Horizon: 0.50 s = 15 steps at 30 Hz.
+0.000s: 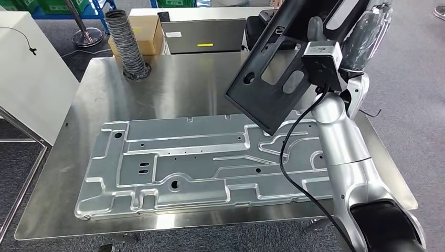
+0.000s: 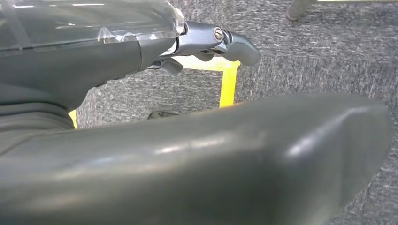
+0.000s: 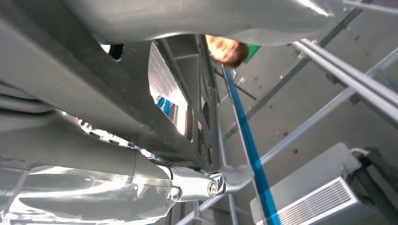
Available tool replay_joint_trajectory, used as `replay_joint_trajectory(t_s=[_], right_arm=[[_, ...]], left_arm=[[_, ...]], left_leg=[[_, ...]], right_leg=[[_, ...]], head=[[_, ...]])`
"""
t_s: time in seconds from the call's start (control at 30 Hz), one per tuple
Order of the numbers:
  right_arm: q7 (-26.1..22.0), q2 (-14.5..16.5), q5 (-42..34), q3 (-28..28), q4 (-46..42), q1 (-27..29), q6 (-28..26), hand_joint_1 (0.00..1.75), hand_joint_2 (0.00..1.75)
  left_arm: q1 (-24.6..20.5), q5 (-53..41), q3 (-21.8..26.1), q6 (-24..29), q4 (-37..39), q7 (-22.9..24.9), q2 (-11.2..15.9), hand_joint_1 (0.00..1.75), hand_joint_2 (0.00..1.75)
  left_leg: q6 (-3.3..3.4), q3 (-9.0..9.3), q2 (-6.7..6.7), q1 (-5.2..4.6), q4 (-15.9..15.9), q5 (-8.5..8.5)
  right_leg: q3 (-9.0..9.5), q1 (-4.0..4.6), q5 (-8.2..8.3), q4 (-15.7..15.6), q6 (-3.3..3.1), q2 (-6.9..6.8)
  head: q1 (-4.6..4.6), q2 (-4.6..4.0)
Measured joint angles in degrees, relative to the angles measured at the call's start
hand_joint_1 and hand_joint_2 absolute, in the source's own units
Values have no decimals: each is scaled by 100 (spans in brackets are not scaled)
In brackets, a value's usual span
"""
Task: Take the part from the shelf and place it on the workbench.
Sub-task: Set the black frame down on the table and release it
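Step in hand: I am carrying the black plastic panel [image 1: 273,79] over the steel workbench [image 1: 183,84]; by my judgement, set-down comes next.
Part position: panel hangs tilted at about 1 o'clock in the head view, its lower corner above the stamped metal sheet [image 1: 199,163] and apart from it.
Right hand [image 3: 141,187]: fingers open around the panel's edge, thumb on one face, fingers running along the other in the right wrist view.
Left hand [image 2: 206,44]: hangs low over grey carpet; fingers look loosely apart and nothing is in them.
How to do it well: I would level the panel before lowering, as the low corner would strike first. I'd aim for bare steel at 11 o'clock of the sheet, not on top of it.
Hazard: the dangling black cable [image 1: 294,157] could snag on the panel.
Containers: cardboard box [image 1: 147,34] at 11 o'clock beyond the bench; I cannot tell what is in it.
Also there: ribbed hose [image 1: 126,44] standing on the bench's far left corner.
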Motion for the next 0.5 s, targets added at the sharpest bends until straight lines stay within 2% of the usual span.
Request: replay_joint_trajectory(t_s=[0.07,0.13,0.17,0.23,0.27,0.3,0.33,0.37,0.43,0.47,0.5], right_arm=[[35,-1,13,3,28,-4,2,0,0],[125,-2,71,5,70,-20,15,0,0],[177,-7,112,6,101,-33,28,0,0],[248,-14,166,8,180,-45,50,0,0],[275,-17,185,10,221,-40,60,0,0],[352,-18,244,13,266,-40,116,0,0],[527,-19,383,17,331,-63,240,0,0],[833,-20,633,25,449,-141,468,0,0],[1617,-21,1270,57,848,-432,1061,0,0],[1987,-21,1558,75,1095,-605,1310,0,0],[2281,-20,1778,89,1331,-761,1480,0,0]], left_arm=[[8,0,9,-4,0,-20,-1,0,0],[2,-1,19,-13,-1,-38,-3,0,0],[-4,-2,22,-16,-2,-44,-4,0,0],[-10,-3,29,-17,-2,-48,-2,0,0],[-7,-4,31,-17,-1,-48,-2,0,0],[-3,-4,33,-17,-1,-48,-3,0,0],[1,-3,36,-17,0,-46,-3,0,0],[3,-2,41,-17,-1,-44,-4,0,0],[-3,-3,61,-16,-2,-42,-8,0,0],[-11,-13,73,-15,-2,-40,-10,0,0],[-17,-24,85,-15,-2,-38,-12,0,0]], left_leg=[[70,-6,-7,-6,-17,12],[142,4,-5,5,-58,44],[169,9,-3,15,-78,60],[192,6,-3,11,-83,66],[194,5,-4,8,-80,65],[195,5,-6,6,-77,63],[193,7,-8,4,-73,61],[189,9,-9,2,-66,58],[171,5,-7,-12,-54,51],[154,-6,-7,-21,-49,53],[134,-20,-8,-27,-47,58]], right_leg=[[-21,0,4,-1,54,0],[-72,-14,-109,131,111,2],[-166,-23,-248,354,139,3],[-500,-40,-607,1106,184,2],[-669,-47,-727,1459,196,2],[-770,-50,-754,1655,201,2],[-768,-53,-674,1632,195,2],[-644,-54,-490,1353,177,2],[-256,-38,-107,519,124,1],[-116,-23,3,199,100,-3],[-52,-6,36,42,83,-8]], head=[[1,0],[8,0],[10,0],[19,0],[18,0],[20,0],[20,0],[21,0],[16,0],[15,0],[15,0]])
